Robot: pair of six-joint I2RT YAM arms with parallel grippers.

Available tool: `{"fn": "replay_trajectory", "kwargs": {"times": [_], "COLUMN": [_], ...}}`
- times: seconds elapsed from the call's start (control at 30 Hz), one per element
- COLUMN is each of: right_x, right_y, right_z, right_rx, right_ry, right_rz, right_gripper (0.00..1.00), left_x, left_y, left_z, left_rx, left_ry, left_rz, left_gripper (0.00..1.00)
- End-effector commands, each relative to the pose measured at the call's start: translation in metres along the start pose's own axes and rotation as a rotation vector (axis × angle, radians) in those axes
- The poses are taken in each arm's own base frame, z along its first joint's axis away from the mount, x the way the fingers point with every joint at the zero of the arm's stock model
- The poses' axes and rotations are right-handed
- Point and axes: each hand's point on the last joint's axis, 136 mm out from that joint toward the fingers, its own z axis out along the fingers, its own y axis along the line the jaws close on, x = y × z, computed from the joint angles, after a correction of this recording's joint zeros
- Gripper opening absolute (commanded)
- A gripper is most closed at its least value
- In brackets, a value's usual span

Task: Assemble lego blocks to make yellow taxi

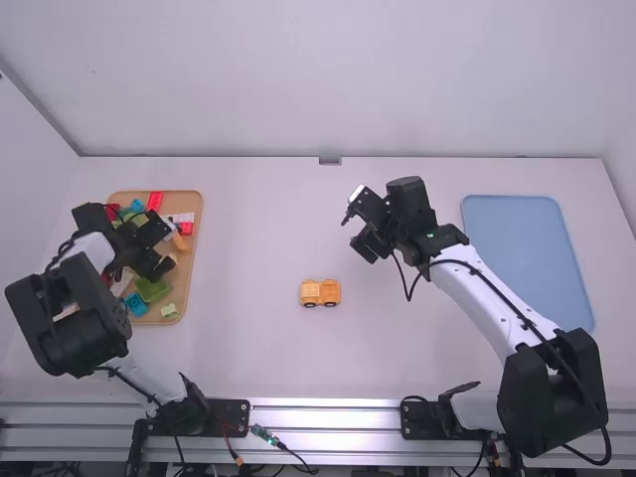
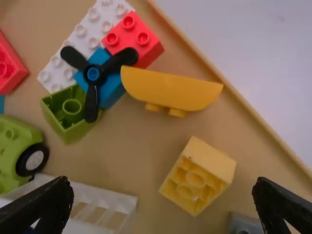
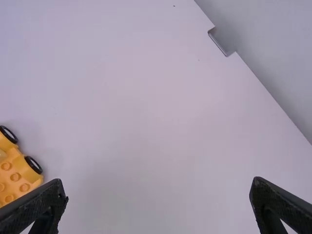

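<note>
Currently, left gripper (image 1: 167, 248) spreads wide, empty, over tray (image 1: 193, 260) at nine o'clock of table (image 1: 238, 348); yellow rectangular brick (image 2: 198, 175) lies between jaws, touching neither. Yellow wheeled base (image 1: 320, 292) near centre; right gripper (image 1: 356, 232), wide, empty, at its one o'clock.

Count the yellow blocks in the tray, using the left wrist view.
2. The curved block lies beside the propeller; the chunky block lies apart from it, hollow underside showing. More may be hidden under the left arm.
</note>
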Motion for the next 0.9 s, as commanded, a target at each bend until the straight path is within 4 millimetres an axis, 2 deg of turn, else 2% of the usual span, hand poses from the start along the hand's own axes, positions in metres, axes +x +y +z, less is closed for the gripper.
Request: {"fn": "replay_trajectory", "kwargs": {"times": [0.0, 0.37, 0.57, 0.63, 0.87], "right_x": [-0.016, -0.016, -0.016, -0.016, -0.016], "right_y": [-0.007, -0.007, -0.007, -0.007, -0.007], "right_z": [-0.008, -0.008, -0.008, -0.008, -0.008], "right_rx": [0.018, 0.017, 0.018, 0.018, 0.018], "right_ry": [-0.037, -0.039, -0.038, -0.039, -0.038], "right_rz": [-0.012, -0.012, -0.012, -0.012, -0.012], "right_gripper": [0.99, 0.99, 0.99, 0.99, 0.99], "left_x": [-0.011, 0.004, 0.005, 0.006, 0.007], "left_y": [0.000, -0.009, -0.003, 0.002, 0.000], "left_z": [0.001, 0.029, 0.028, 0.028, 0.028], "left_rx": [0.017, 0.074, 0.057, 0.039, 0.042], "left_ry": [-0.054, -0.034, -0.022, -0.013, -0.012], "left_rz": [0.050, 0.031, 0.023, 0.002, -0.005], "left_gripper": [0.99, 0.98, 0.93, 0.88, 0.82]}}
